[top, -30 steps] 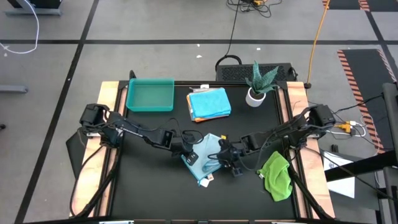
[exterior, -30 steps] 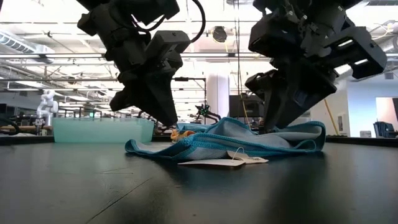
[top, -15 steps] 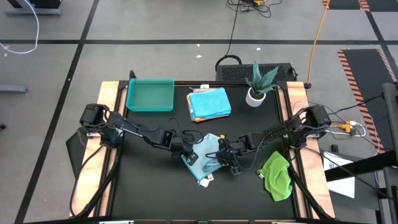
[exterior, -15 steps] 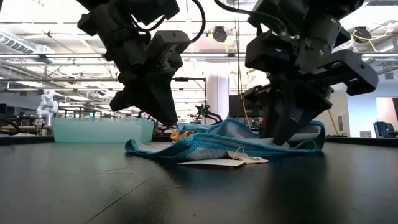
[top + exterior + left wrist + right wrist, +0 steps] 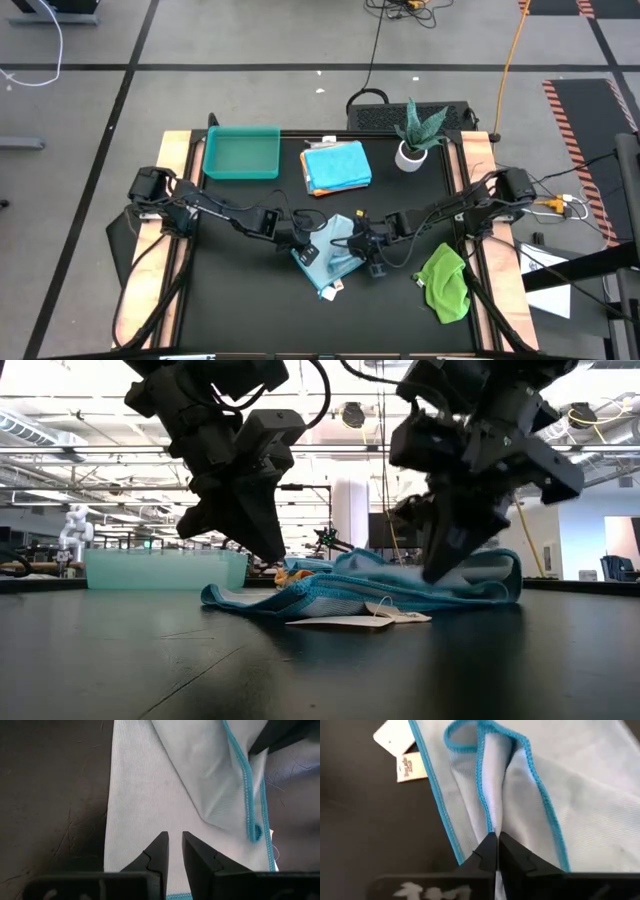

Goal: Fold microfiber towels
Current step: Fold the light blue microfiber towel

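A pale blue towel (image 5: 328,252) with a turquoise hem lies rumpled mid-table, its white tag (image 5: 375,615) on the near side. My left gripper (image 5: 173,839) points down over the towel's flat left part, fingers a narrow gap apart with nothing between them. My right gripper (image 5: 496,839) is shut on a raised fold at the towel's right side (image 5: 440,565). A green towel (image 5: 445,282) lies crumpled near the right edge. A bright blue towel on a yellow-orange one (image 5: 336,166) lies folded at the back. My left gripper's tips hover a little above the towel's flat surface (image 5: 150,815). My right gripper pinches a raised fold of the towel (image 5: 492,822), where two hemmed edges run together, between its two fingers. The fingers slant down from the table's right. The fold stands a little above the table; the rest of the towel lies on it.
A teal tray (image 5: 242,153) stands at the far left and a potted plant (image 5: 414,140) at the far right. Bare black table lies at the near left and near middle.
My right gripper, shut, has moved a little toward the table's left and far edge, toward my left gripper, and has tipped. The towel's right part has hardly changed, and the left part and the tag have stayed in place.
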